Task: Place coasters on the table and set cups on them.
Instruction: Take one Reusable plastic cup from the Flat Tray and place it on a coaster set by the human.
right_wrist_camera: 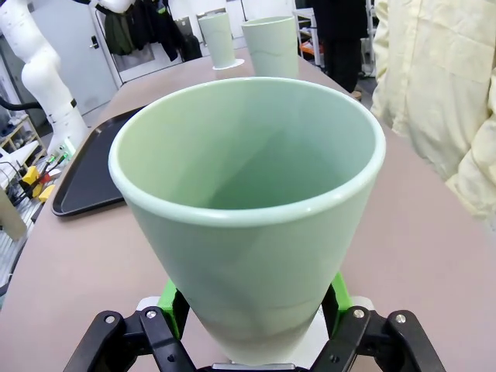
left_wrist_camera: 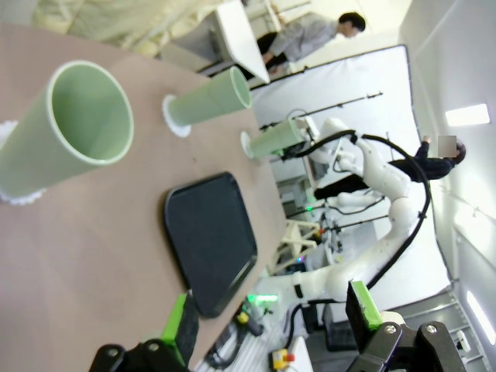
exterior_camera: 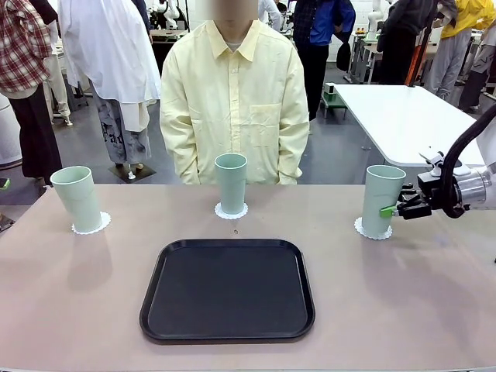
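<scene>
Your right end effector [exterior_camera: 390,210] is clamped on the low part of the right mint-green tumbler [exterior_camera: 382,200], with a green pad on either side of its wall as the right wrist view shows, and that tumbler stands on a lacy paper doily [exterior_camera: 361,228] near the right edge of the tabletop [exterior_camera: 403,302]. The middle tumbler [exterior_camera: 231,183] sits on its doily [exterior_camera: 231,211] at the far edge in front of the person in the pale yellow shirt, and the left tumbler [exterior_camera: 77,198] sits on its doily [exterior_camera: 91,227] toward the far left corner; the black tray [exterior_camera: 227,289] lies bare toward the near edge. Your left end effector [left_wrist_camera: 271,325] hangs with its fingers wide apart and nothing between them, well away from the cups. All three cups look placed, so the risk now is in the release. If you draw the right arm back before the pads part fully, you will probably drag the tall, light tumbler off its doily or tip it toward the right edge. The thin doily can also slide or crumple under a sideways tug. Whether the base is flat on the paper, you cannot tell from here.
</scene>
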Robot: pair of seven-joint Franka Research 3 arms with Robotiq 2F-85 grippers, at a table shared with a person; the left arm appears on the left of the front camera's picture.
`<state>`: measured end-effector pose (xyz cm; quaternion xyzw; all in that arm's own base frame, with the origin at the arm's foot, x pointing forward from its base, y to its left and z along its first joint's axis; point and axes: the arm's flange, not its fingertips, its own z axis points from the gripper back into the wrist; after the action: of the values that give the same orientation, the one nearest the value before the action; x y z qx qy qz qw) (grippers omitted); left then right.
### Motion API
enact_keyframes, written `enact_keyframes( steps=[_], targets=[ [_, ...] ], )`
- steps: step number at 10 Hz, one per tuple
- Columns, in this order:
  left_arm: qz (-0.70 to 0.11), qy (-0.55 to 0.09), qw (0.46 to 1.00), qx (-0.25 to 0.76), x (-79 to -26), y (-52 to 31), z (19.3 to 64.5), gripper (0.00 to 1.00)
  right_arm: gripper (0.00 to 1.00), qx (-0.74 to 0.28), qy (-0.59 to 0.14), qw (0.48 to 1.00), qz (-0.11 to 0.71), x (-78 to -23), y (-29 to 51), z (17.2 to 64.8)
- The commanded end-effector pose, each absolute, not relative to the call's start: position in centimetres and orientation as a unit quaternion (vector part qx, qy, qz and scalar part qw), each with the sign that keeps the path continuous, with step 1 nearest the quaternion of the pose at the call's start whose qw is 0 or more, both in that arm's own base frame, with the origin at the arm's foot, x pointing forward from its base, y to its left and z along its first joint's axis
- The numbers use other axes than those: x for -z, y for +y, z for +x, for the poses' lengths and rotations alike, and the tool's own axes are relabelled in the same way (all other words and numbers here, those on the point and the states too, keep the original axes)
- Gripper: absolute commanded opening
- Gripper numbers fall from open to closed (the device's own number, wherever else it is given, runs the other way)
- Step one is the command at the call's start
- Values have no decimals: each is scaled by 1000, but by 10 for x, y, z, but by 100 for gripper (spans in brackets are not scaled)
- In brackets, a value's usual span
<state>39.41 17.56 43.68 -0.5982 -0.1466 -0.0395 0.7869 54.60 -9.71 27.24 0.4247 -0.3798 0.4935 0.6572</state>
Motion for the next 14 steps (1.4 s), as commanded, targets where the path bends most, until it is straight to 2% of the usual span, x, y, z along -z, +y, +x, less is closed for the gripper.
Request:
enact_keyframes(
  steps=[1,8,9,14],
  targets=[
    [-599,-147,787,37,-439,176,393,100,82,-495,-370,656,433,-271,-99,558],
    [-599,-147,787,37,-439,176,393,100,82,-497,-363,654,439,-263,-100,561],
    [-599,-147,787,37,-439,176,393,100,100,-501,-358,654,439,-262,-100,561],
    [-599,-147,787,37,-439,176,393,100,100,-520,-336,661,424,-264,-100,557]
  ],
)
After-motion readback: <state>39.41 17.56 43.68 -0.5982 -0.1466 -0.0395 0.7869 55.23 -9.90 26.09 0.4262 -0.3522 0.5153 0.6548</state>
